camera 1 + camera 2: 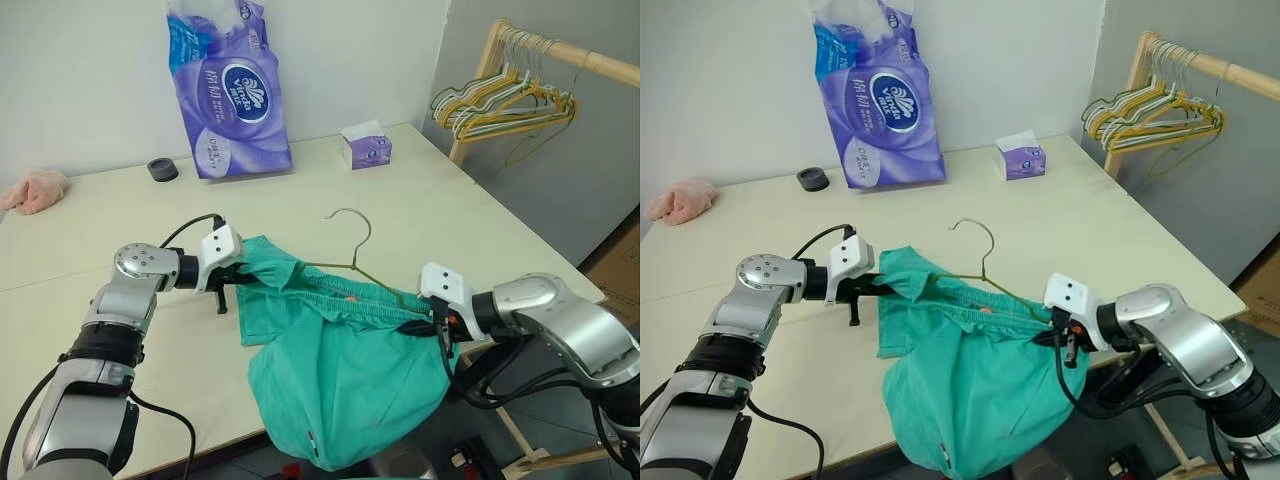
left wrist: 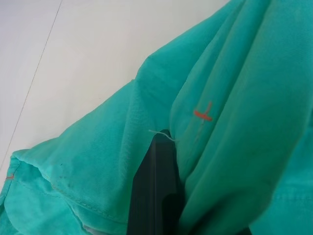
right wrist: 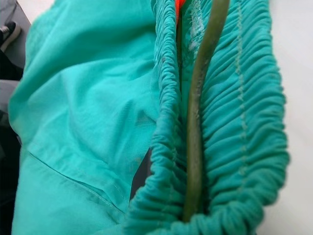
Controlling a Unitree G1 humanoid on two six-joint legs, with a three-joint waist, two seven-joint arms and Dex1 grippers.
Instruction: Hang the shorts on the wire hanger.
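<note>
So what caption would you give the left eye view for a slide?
Both grippers, left and right, hold teal shorts threaded on a wire hanger above the table.

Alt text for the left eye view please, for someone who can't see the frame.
Two robot arms hold teal-green shorts stretched between them at the table's near edge, the left gripper and right gripper shut on the fabric. An olive wire hanger sits inside the waistband, hook pointing away. Behind: a purple tissue pack and a rack of hangers.

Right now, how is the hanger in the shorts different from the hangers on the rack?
The wire hanger is single, olive-green, threaded into the shorts over the table. The bunch of hangers is yellow, green and white, bare, hanging from the wooden rack. Both are thin wire with hooks.
</note>
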